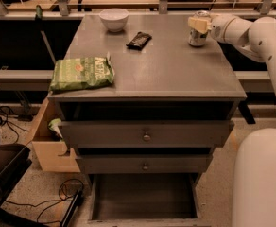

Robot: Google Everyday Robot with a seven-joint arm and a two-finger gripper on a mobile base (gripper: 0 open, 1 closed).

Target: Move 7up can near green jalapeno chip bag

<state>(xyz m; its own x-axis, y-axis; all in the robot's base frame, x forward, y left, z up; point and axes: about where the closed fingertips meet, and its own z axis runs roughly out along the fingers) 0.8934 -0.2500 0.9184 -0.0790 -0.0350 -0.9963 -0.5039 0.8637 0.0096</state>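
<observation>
Your hand (198, 24) is closing on the 7up can (197, 32) at the counter's (166, 74) back right corner; the green jalapeno chip bag (82, 73) lies at the front left corner.

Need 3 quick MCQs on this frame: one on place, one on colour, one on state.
1. Where does the green jalapeno chip bag lie on the table?
A. front left corner
B. back right corner
C. centre

2. What colour is the bowl?
A. red
B. white
C. black

3. How does the 7up can stand?
A. tipped on its side
B. upright, at the gripper
C. inside the bowl

Answers:
1 A, the bag sits at the near left edge.
2 B, the bowl at the back is white.
3 B, the can stands upright at the back right with the gripper against its top.
</observation>
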